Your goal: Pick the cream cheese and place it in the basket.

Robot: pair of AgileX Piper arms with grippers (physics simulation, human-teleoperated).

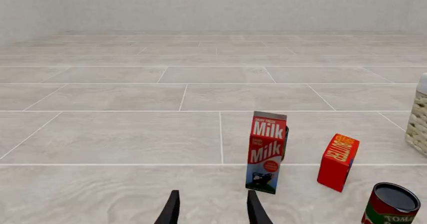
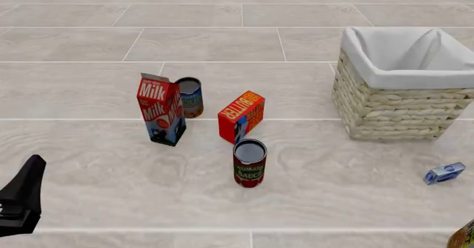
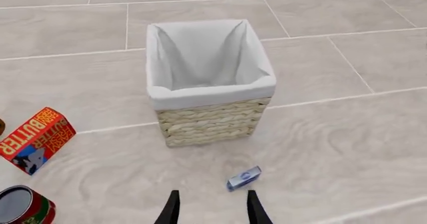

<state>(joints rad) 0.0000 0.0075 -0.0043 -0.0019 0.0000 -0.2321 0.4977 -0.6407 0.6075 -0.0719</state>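
Note:
The cream cheese (image 2: 444, 173) is a small blue and white box lying flat on the tiled surface, in front of and slightly right of the basket (image 2: 396, 112). In the right wrist view the cream cheese (image 3: 243, 178) lies just beyond my right gripper (image 3: 212, 211), a little off toward one finger. That gripper is open and holds nothing. The basket (image 3: 210, 121) is pale wicker with a white cloth lining and stands upright. My left gripper (image 1: 213, 211) is open and holds nothing, far from the cream cheese at the near left (image 2: 30, 181).
A milk carton (image 2: 161, 110) stands left of centre with a can (image 2: 190, 96) behind it. An orange-red butter box (image 2: 241, 115) and a tomato sauce can (image 2: 250, 162) stand in the middle. An orange-yellow object (image 2: 463, 237) shows at the near right corner.

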